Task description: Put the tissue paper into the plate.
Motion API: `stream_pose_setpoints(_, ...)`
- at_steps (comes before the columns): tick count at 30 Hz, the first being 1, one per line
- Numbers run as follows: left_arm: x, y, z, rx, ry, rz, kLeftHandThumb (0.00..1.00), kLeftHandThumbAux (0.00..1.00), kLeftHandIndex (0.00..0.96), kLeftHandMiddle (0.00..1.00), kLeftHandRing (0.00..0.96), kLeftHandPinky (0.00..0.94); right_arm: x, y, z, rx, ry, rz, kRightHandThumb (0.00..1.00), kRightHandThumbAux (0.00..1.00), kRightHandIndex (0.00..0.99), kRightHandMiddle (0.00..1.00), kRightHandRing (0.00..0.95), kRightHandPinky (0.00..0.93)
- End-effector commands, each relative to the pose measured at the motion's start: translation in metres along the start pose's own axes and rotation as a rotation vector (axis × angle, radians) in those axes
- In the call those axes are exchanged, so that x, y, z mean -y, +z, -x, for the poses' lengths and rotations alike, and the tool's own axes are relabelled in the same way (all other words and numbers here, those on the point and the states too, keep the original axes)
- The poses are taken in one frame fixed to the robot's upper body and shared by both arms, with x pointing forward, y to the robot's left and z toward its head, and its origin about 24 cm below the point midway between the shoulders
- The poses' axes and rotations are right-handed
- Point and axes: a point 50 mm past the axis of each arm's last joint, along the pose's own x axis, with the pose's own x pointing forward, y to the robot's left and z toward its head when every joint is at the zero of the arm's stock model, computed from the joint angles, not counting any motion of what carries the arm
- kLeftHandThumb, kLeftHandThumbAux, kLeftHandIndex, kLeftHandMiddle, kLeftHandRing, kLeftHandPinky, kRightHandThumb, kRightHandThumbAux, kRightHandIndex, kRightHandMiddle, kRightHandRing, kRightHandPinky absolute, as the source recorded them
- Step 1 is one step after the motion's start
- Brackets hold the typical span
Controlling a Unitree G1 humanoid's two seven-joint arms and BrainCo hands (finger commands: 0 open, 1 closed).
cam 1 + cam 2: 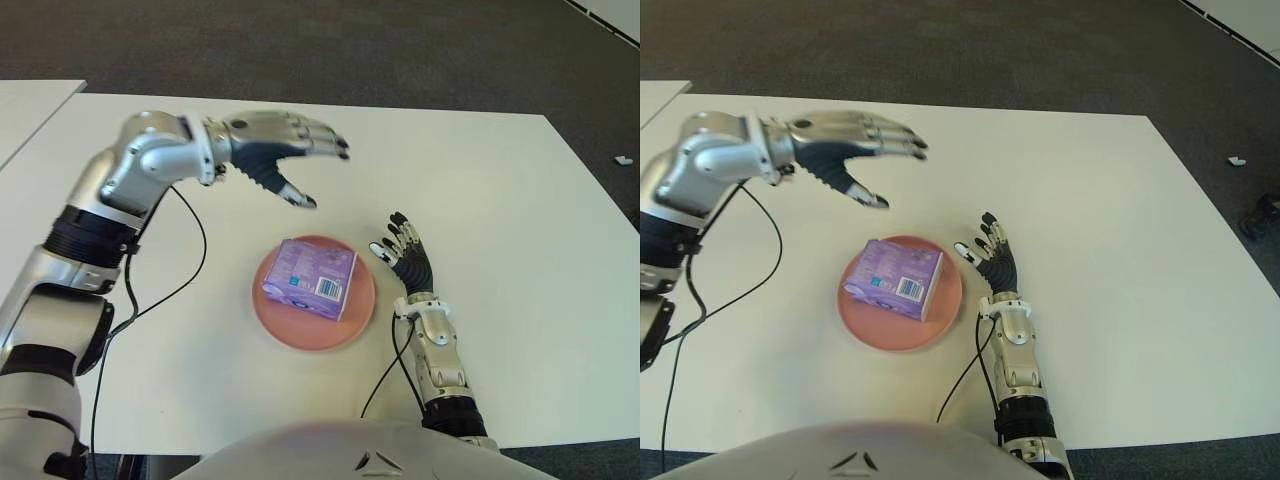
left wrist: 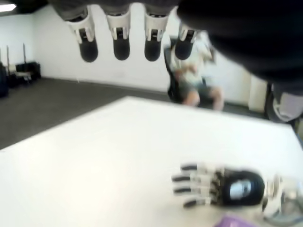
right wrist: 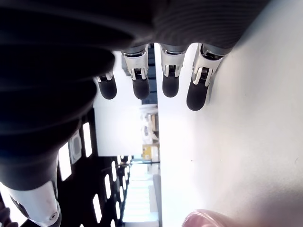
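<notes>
Tissue (image 1: 311, 277): we see it lying in the plate (image 1: 290, 334).
Left hand (image 1: 285, 152): above, fingers released, empty.
Right hand (image 1: 404, 256): beside plate, fingers spread.
Advice: we'd retreat upward, clear of the pack.

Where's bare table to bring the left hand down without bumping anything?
Left hand, open, hovers beyond the plate holding the tissue pack. Bare table spreads beyond and robot-right of it, and robot-left of the plate past the black cable. It is crowded right of the plate, where the open right hand lies close.
</notes>
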Motion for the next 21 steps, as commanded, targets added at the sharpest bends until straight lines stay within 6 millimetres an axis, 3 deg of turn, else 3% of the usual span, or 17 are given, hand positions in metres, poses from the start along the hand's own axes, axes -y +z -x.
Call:
stream_pose_setpoints(1, 0.005, -0.014, 0.024, -0.079, 0.105, 0.146, 0.004, 0.461, 0.000, 0.000, 0.000, 0.000, -0.002, -0.027, 0.015, -0.161, -0.015, -0.018, 0.028, 0.690, 0.009, 0.015, 0.025, 0.074)
stream_pose_setpoints(6, 0.009, -0.027, 0.030, -0.105, 0.254, 0.293, 0.006, 0.541, 0.000, 0.000, 0.000, 0.000, -0.003, -0.026, 0.014, -0.164, -0.018, -0.020, 0.032, 0.684, 0.009, 0.015, 0.026, 0.070)
stream_pose_setpoints(9, 0.025, -0.044, 0.033, -0.136, 0.328, 0.455, 0.002, 0.544, 0.000, 0.000, 0.000, 0.000, -0.003, -0.026, 0.015, -0.167, -0.019, -0.020, 0.032, 0.679, 0.009, 0.016, 0.026, 0.064)
stream_pose_setpoints(12, 0.043, -0.053, 0.043, -0.175, 0.401, 0.594, 0.000, 0.452, 0.000, 0.000, 0.000, 0.000, -0.004, -0.026, 0.015, -0.169, -0.017, -0.018, 0.030, 0.676, 0.009, 0.020, 0.027, 0.062)
stream_pose_setpoints(21, 0.088, -0.066, 0.053, -0.352, 0.484, 0.706, 0.000, 0.304, 0.000, 0.000, 0.000, 0.000, -0.004, -0.026, 0.016, -0.169, -0.014, -0.010, 0.017, 0.677, 0.010, 0.020, 0.031, 0.081)
